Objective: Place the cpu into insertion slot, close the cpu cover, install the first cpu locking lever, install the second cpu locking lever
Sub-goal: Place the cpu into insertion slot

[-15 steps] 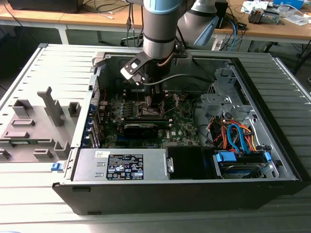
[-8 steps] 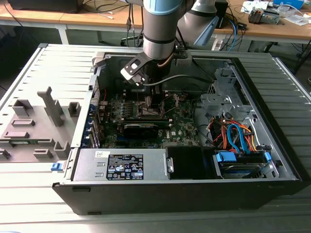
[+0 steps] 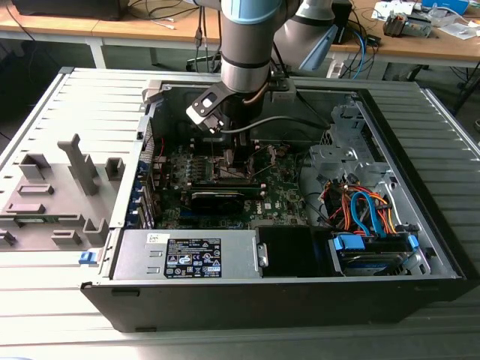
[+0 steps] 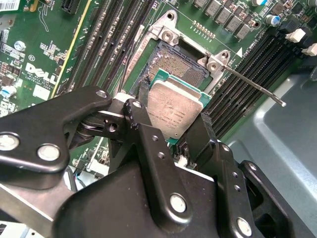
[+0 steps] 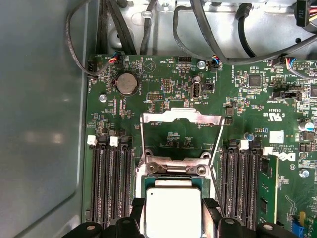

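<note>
Second wrist view: claw (image 4: 172, 110) clamps the cpu (image 4: 177, 101) by its edges over the insertion slot (image 4: 166, 33). Slot's pins (image 4: 171, 58) lie bare.

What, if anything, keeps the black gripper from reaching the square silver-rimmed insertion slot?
Probably nothing, so yes: the gripper, shut on the square silver cpu, is at the insertion slot, whose metal cover stands open.

Printed in white across green circuit board (image 5: 163, 99): a logo and part codes. Engraved faintly on square silver cpu (image 4: 176, 111): illegible lines. On grey metal box (image 3: 240, 259), six o'clock of board in exterior view: black-and-white printed sticker (image 3: 193, 257), unreadable.
</note>
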You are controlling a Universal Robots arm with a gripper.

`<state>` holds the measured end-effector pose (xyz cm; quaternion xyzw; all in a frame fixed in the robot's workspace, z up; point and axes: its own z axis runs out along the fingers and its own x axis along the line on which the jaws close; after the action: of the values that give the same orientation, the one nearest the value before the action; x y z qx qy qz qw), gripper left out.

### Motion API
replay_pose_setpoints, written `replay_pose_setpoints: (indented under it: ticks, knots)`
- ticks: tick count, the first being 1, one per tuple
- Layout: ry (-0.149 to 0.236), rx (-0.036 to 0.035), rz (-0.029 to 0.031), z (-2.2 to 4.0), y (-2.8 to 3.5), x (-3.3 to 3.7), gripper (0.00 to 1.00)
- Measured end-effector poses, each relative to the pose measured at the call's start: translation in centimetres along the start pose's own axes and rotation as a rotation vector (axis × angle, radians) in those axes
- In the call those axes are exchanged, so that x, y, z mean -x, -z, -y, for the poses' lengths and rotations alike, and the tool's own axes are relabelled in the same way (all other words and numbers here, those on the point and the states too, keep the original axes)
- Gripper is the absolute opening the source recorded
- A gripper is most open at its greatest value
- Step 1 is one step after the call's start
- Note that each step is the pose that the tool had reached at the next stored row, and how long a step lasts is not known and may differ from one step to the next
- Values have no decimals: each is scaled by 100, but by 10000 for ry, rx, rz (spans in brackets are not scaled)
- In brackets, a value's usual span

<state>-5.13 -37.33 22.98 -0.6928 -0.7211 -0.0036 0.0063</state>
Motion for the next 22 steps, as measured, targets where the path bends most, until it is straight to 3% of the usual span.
replay_pose_setpoints:
  ticks: [22]
  knots:
    - [0, 0, -1, 0, -54, 1, 55]
